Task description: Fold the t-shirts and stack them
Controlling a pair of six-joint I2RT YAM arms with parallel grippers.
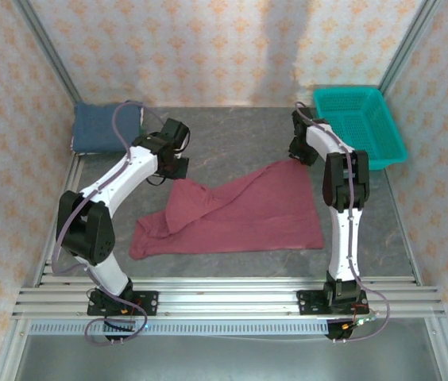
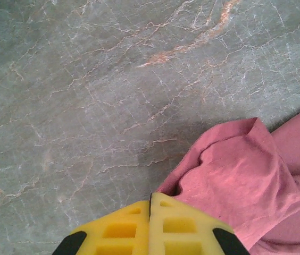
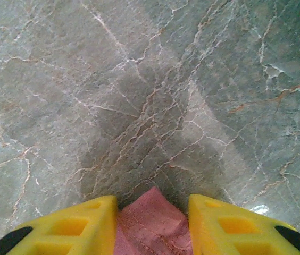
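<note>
Maroon t-shirt (image 1: 240, 210): lies spread out, not folded, on the middle of the table (image 1: 224, 131), between the two arms. A rumpled fold rises at its far left part. Its far right corner reaches up to the right gripper.
Maroon t-shirt, left wrist view (image 2: 235, 186): a bunched, creased hump of cloth lies just right of the yellow fingers, with its edge close to the fingertips.
Maroon t-shirt, right wrist view (image 3: 152, 226): a pointed corner with a stitched hem lies between the two yellow fingers.
Dark blue t-shirt (image 1: 105, 128): lies as a folded bundle at the far left corner of the table, well apart from the maroon one.
Left gripper (image 2: 150, 204): its fingers are pressed together, meeting along a thin seam. It is raised over the grey marbled surface, just beside the cloth hump. From above (image 1: 174, 165) it sits at the shirt's far left edge.
Right gripper (image 3: 152, 201): its fingers are spread, one on each side of the shirt corner. From above (image 1: 298, 155) it stands at the shirt's far right tip.
Teal basket (image 1: 349, 92): stands at the far right corner, near the right arm.
</note>
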